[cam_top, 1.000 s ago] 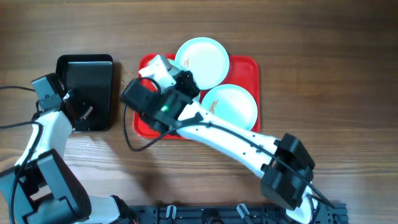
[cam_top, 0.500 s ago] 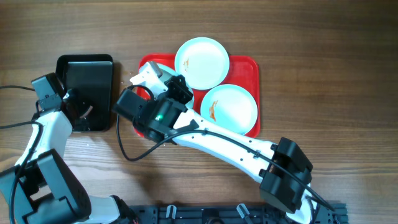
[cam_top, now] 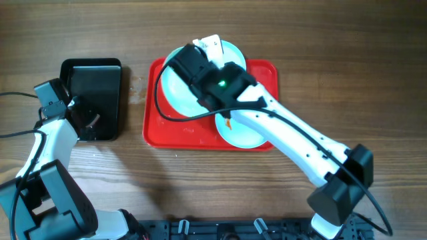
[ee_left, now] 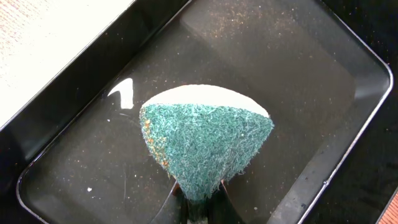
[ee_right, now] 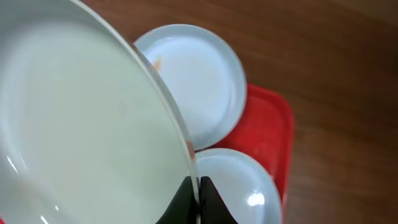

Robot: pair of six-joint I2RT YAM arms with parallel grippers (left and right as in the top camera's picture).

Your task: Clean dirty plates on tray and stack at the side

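My right gripper (ee_right: 199, 194) is shut on the rim of a pale plate (ee_right: 74, 137) and holds it tilted over the left half of the red tray (cam_top: 160, 133). That held plate (cam_top: 175, 90) shows beside the right gripper (cam_top: 195, 73) in the overhead view. A second plate (ee_right: 196, 81) with an orange smear lies at the tray's back and is partly hidden by the arm in the overhead view (cam_top: 230, 52). A third plate (cam_top: 245, 132) with an orange smear lies at the front right. My left gripper (ee_left: 198, 194) is shut on a green sponge (ee_left: 205, 140).
The left gripper (cam_top: 90, 120) and sponge are inside a smaller black glossy tray (cam_top: 100, 73), left of the red tray. Bare wood table (cam_top: 347, 73) lies to the right of the red tray and behind it. The right arm crosses the tray's right half.
The right arm has swung from the tray's left edge to over its back middle. The held plate now shows tilted in its grip. The left arm has not moved.
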